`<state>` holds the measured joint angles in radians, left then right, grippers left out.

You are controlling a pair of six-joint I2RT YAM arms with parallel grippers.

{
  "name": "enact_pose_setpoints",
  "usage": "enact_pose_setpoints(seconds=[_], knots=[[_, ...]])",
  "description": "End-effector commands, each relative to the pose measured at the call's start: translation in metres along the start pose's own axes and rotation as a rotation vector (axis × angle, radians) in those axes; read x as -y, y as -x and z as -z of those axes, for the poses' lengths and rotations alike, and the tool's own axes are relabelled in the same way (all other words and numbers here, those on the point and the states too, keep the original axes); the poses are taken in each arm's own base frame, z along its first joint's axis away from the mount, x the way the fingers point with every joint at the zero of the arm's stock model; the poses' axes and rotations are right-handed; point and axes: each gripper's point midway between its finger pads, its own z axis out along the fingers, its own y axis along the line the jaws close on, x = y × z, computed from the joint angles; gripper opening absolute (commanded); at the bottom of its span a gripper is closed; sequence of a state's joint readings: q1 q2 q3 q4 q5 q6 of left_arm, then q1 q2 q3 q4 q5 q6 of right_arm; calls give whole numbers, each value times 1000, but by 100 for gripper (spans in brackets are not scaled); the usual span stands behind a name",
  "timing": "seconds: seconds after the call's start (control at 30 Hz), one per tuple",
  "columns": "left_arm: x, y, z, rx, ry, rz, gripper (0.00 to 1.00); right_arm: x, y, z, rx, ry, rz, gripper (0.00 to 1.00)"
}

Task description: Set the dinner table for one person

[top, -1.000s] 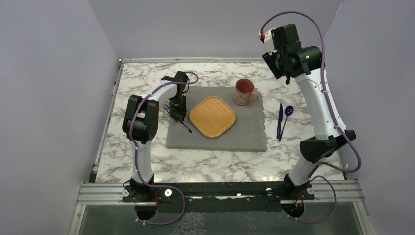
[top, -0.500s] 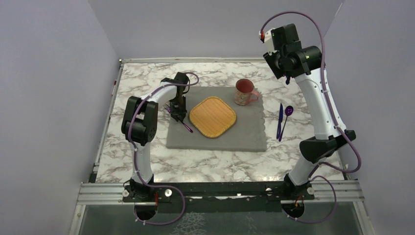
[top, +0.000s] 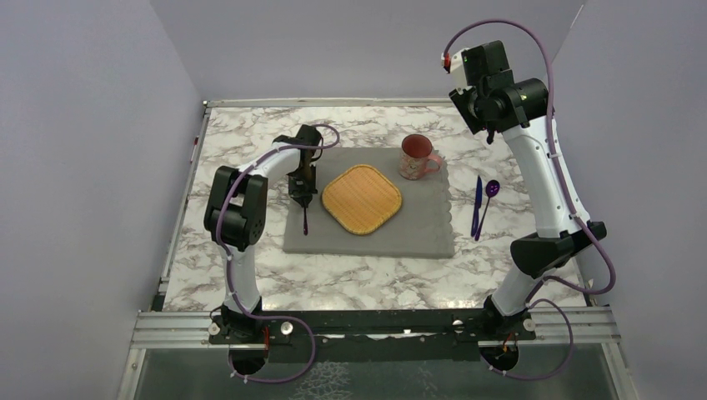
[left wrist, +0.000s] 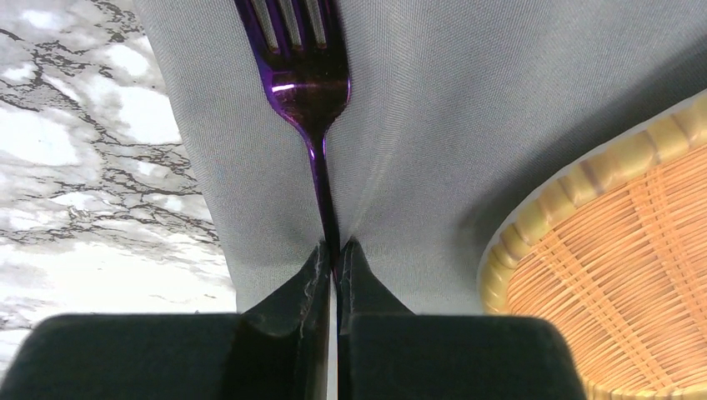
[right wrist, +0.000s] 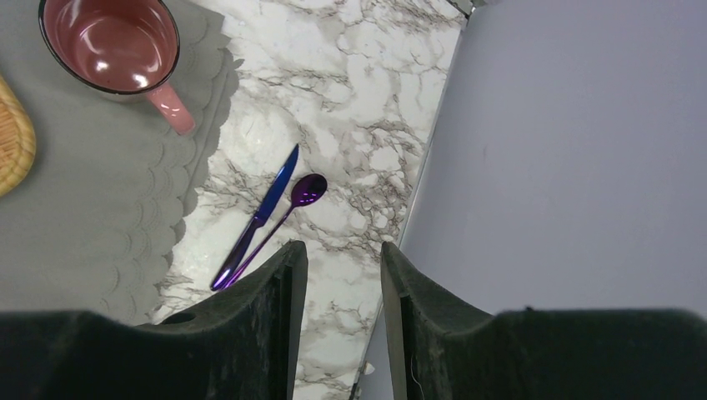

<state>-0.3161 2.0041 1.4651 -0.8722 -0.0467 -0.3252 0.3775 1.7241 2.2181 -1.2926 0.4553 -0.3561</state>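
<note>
— Dinner table (top: 358, 283), the large square top with the white-and-grey marble pattern and metal edging: where is it, and is it a thing to handle?

— It spreads in front of both arm bases and carries everything. I judge it hard, flat and fixed, so there is nothing to grasp on it. The grey cloth placemat with a scalloped edge (top: 375, 237) lies in its middle. This one is soft and may wrinkle or slide.

— What does the left gripper (left wrist: 335, 250) do?

— Its fingers (left wrist: 313, 279) are closed together on the slim handle of the thin purple metal fork (left wrist: 308, 75), below the tines. The fork lies flat on the left part of the placemat, toward the table's left edge. It is beside the square woven straw plate (top: 362, 198) but not touching it.

— How will the fork behave?

— It looks light, stiff and glossy, so I think it is slippery. The handle is the good place to hold. Small creases in the cloth run to the fingertips, so maybe some cloth is pinched too; I cannot tell.

— And the right gripper (right wrist: 342, 258)?

— It hangs high over the table's right side, jaws partly apart, holding nothing. Below it the blue-purple knife (right wrist: 258, 218) and the purple spoon (right wrist: 307, 190) lie close together on bare marble near the right edge. The pink mug (top: 415, 157) stands at the placemat's far right corner.
</note>
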Motion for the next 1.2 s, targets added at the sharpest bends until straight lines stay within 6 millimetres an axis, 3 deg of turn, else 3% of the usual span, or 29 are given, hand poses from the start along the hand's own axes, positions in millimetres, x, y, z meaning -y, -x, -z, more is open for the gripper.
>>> enact_pose_setpoints(seconds=[0.0, 0.4, 0.6, 0.93, 1.17], knots=[[-22, -20, -2, -54, 88, -39, 0, 11, 2, 10, 36, -27, -30, 42], [-27, -9, 23, 15, 94, -104, 0, 8, 5, 10, 46, -11, -36, 41], [-28, -10, 22, 9, 96, -115, 24, 5, 8, 7, 55, 3, -35, 41], [-22, -4, 27, 24, 61, -144, 46, 3, 8, 6, 58, 7, -26, 41], [-18, 11, 30, 31, 58, -177, 48, 5, 7, 7, 57, -1, -24, 41]])
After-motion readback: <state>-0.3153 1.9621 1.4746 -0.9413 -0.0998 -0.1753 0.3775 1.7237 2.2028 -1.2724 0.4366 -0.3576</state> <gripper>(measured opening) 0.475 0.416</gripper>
